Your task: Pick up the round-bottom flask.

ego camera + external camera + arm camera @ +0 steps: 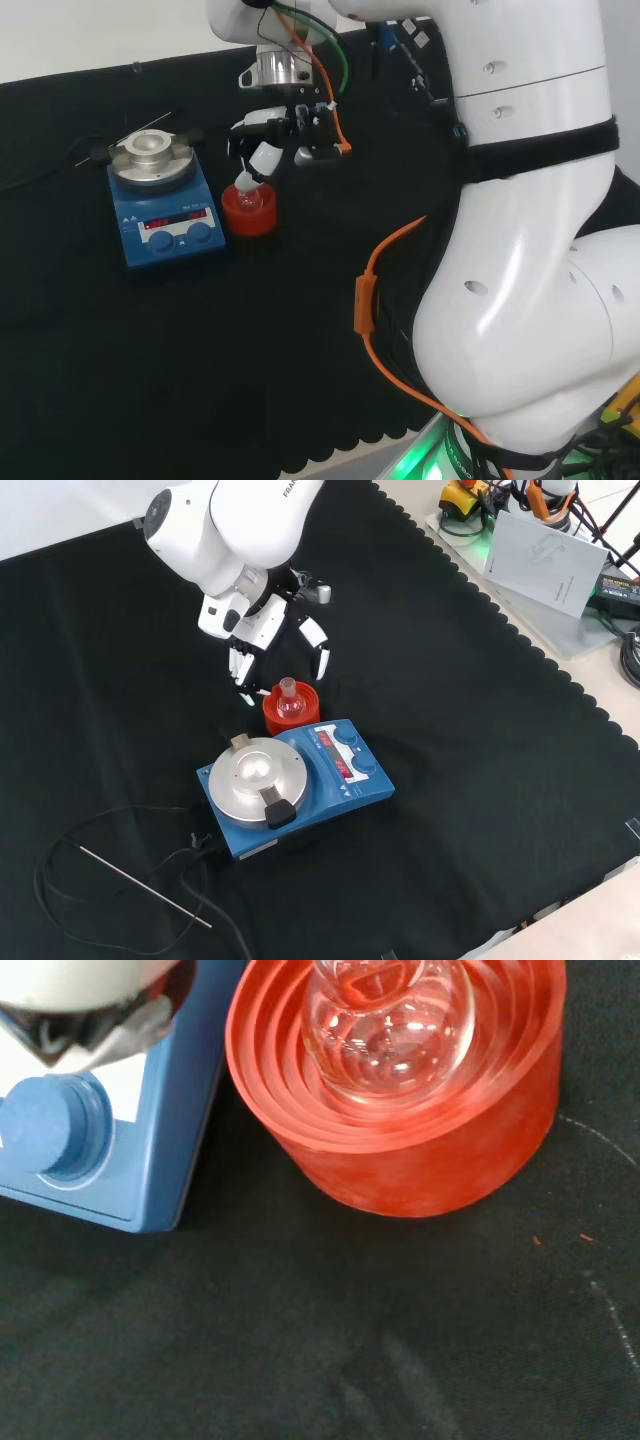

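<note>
I'm watching risk first: the blue stirrer [295, 785] is sitting just beside the red ribbed stand [291, 711], so a finger could be catching either one — tipping the lot. The round-bottom flask [291, 704] is resting upright in that stand, clear, apparently empty. The hand [268, 630] is hovering just behind it in the front view, fingers spread, gripping nothing.

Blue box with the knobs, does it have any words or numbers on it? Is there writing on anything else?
Blue box, red lit display: digits too small to read.
Blue box, white marks by the knobs: too blurred to read.
White arm: dark letters cut off at the front view's top edge, readable as "FRAN".
White sheet beyond the cloth: faint mark, too small to read.
Red stand and flask: no writing.
</note>
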`<act>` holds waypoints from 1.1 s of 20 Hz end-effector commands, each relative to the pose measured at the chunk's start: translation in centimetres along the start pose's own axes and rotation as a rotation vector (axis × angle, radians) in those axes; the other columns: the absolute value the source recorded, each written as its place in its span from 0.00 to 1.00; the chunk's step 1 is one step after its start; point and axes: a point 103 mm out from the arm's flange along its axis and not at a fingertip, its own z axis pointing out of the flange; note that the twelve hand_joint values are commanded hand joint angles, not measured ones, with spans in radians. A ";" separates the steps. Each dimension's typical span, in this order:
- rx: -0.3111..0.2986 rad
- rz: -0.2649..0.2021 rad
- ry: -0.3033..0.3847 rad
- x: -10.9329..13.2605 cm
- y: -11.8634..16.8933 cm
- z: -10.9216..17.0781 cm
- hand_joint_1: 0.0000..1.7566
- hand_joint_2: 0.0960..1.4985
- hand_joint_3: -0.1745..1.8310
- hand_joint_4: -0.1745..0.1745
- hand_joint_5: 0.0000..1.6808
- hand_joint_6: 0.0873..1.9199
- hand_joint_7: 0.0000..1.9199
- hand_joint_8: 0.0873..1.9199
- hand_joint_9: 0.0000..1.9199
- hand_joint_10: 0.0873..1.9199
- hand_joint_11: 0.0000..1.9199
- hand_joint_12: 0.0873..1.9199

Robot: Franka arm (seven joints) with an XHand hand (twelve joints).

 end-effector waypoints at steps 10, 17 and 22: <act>-0.040 -0.012 -0.150 0.0 -0.1 0.1 0.48 0.18 0.52 0.00 0.15 0.51 0.33 0.51 0.37 0.47 0.31 0.70; -0.036 -0.012 -0.180 -0.1 0.0 0.5 0.49 0.19 0.52 0.03 0.19 0.54 0.37 0.50 0.40 0.45 0.33 0.70; -0.038 0.005 -0.179 -0.3 0.1 0.6 0.49 0.19 0.53 0.08 0.24 0.57 0.38 0.49 0.41 0.44 0.34 0.69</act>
